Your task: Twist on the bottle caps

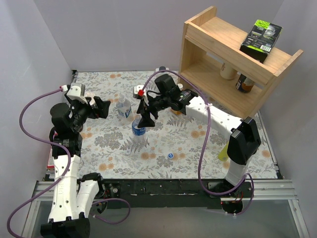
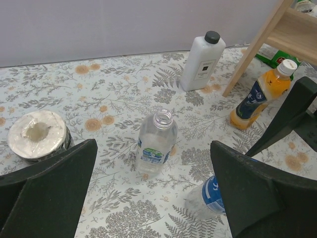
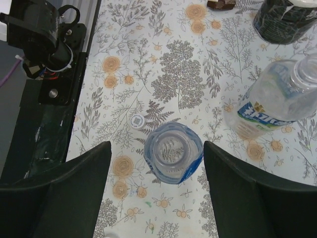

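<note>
My right gripper, jaws spread, hangs over the open bottle: light, thin-walled, probably crushable, so I'd hold its neck.

The worktop carries a white cloth printed with grey ferns and pale orange blossoms. Both clear bottles have blue-and-white labels. At the right of the left wrist view, the orange bottle shows orange liquid, a dark blue label and a white cap. A blue cap sits low in the centre of the top view. A whitish cap shows centre-left in the right wrist view. The square bottle is white with a black cap. The shelf is pale wood, and the box on it is black and green. The arms are white and black, their cables purple, the jaws black.
</note>
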